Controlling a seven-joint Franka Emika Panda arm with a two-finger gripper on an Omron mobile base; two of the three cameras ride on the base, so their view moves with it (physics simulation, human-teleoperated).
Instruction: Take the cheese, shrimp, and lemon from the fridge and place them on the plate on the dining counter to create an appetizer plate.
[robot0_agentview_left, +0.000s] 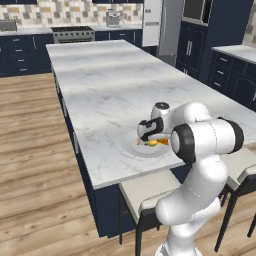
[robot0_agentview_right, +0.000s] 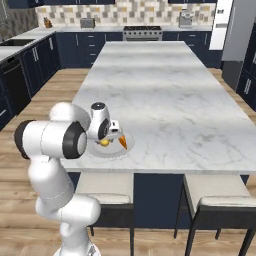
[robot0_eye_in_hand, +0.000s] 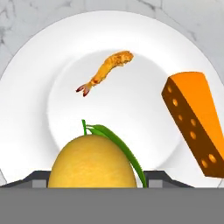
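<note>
The white plate (robot0_eye_in_hand: 26, 65) lies near the front edge of the marble dining counter (robot0_agentview_left: 110, 85). The shrimp (robot0_eye_in_hand: 107, 70) rests in its middle and the orange cheese (robot0_eye_in_hand: 192, 118) wedge stands on its right rim. My gripper (robot0_eye_in_hand: 103, 179) hangs low over the plate's near side, open over the yellow lemon (robot0_eye_in_hand: 92, 162), whose green leaf sticks out to the right. From the base, the gripper (robot0_agentview_right: 106, 139) points down over the plate (robot0_agentview_right: 107, 152), with the lemon (robot0_agentview_right: 104, 142) beneath it and the cheese (robot0_agentview_right: 123, 142) beside it.
Two padded stools (robot0_agentview_right: 107, 192) (robot0_agentview_right: 220, 200) stand under the counter's near edge. The pale fridge (robot0_agentview_left: 152, 22) stands at the far end of the room, past the counter. A stove (robot0_agentview_right: 142, 32) and dark blue cabinets line the back wall.
</note>
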